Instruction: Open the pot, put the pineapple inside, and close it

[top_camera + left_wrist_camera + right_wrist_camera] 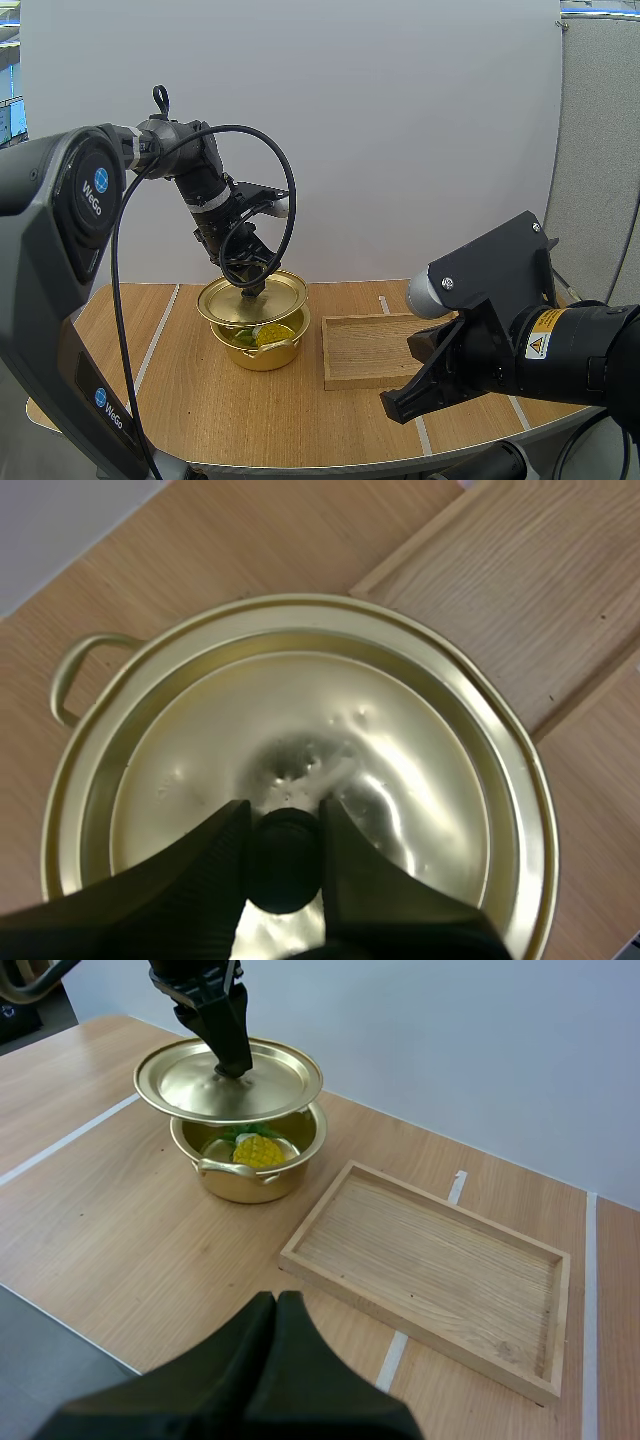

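Since the lid is off the rim, the pineapple (pixel 257 1149) shows inside the gold pot (pixel 262 352): a yellow body with green leaves beside it, lying on the pot's floor. The pot stands on the table (pixel 200 400) a little left of the middle, between the far and near edges, with a loop handle on the side toward the near edge. The gold lid (pixel 200 1085) hangs just above the pot, roughly level. It is clear of the rim on the near side; whether it touches at the far side cannot be told. My left gripper (pixel 284 810) comes down from above and is clamped on the lid's black knob (pixel 283 865), one finger on each side of it.

Just to the right of the pot, toward the table's right edge, lies a shallow wooden tray (pixel 345 355) with nothing in it, its long sides running along the table's width. White tape lines cross the tabletop from the far edge to the near edge.

My right gripper (pixel 277 1305) hovers over the near edge toward the right corner, well apart from the pot. Its fingers lie together as one dark wedge and hold nothing.
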Tool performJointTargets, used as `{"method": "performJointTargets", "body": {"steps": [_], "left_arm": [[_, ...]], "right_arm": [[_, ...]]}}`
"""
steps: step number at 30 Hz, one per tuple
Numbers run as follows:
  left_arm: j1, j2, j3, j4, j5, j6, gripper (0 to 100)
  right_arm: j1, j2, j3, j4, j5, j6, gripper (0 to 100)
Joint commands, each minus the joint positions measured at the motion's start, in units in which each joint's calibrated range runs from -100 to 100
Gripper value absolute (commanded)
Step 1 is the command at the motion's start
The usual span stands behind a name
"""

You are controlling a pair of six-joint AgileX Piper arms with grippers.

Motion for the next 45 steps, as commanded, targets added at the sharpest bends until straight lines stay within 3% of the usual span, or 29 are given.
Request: {"method": "performJointTargets", "body": {"steps": [1, 30, 45], "left_arm": [[-0.11, -0.04, 0.15, -1.13, -4.41, 0.65, 0], [-0.11, 13.19, 0.60, -3.39, -9.93, 1.75, 0], [-0.11, 13.22, 0.75, 0.52, -4.00, 1.75, 0]], "right_arm": [[-0.16, -0.51, 0.08, -0.27, 0.00, -0.54, 0], [-0.16, -0.51, 0.08, -1.25, 0.00, -0.54, 0], [-0.16, -0.51, 0.08, -1.25, 0.00, -0.54, 0]]}}
